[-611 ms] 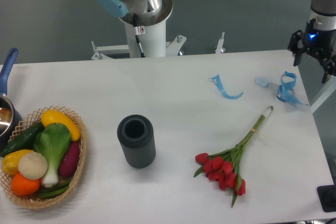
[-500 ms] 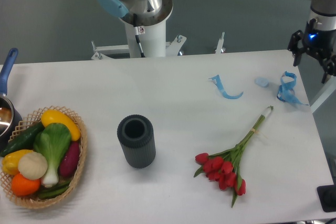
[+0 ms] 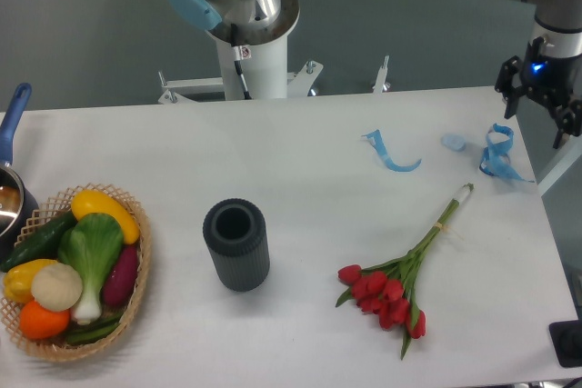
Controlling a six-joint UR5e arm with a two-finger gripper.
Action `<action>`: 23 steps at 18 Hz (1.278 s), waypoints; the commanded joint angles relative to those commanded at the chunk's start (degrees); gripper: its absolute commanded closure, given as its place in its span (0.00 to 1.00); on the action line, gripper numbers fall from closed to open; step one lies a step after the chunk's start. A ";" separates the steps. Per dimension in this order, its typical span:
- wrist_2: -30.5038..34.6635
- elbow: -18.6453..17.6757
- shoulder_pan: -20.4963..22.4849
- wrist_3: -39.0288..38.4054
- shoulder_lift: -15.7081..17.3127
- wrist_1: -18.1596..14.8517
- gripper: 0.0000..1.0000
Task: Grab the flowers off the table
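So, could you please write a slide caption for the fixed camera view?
Open gripper above the table's far right edge; red tulips lie untouched.

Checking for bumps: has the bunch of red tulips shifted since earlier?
No. The bunch of red tulips lies exactly as before, right of the dark cylinder.

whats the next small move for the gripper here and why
Probably carry the gripper toward the camera and a little inward, over the flowers. It hangs open at the table's far right edge, near the blue ribbon, holding nothing, while the flowers lie flat nearer the front. The thin stems look like the easiest place to grasp.
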 joint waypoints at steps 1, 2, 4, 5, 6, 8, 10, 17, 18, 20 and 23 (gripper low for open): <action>-0.44 -0.09 0.00 -0.35 0.00 0.00 0.00; -0.88 -0.18 -0.26 -1.66 0.00 0.00 0.00; -1.15 -0.27 -1.57 -4.99 -0.26 0.00 0.00; -1.15 -0.27 -2.45 -6.92 -0.87 0.00 0.00; -1.15 -0.36 -3.33 -9.12 -1.32 0.00 0.00; -0.88 -0.97 -5.00 -11.68 -2.02 0.00 0.00; -0.88 -1.50 -6.58 -13.44 -2.81 0.00 0.00; -0.71 -3.08 -11.07 -24.52 -5.09 4.66 0.00; -0.71 -3.78 -11.77 -24.52 -5.36 4.66 0.00; -1.06 -4.66 -12.74 -26.62 -5.63 5.36 0.00; -1.15 -4.40 -14.15 -27.51 -7.38 5.45 0.00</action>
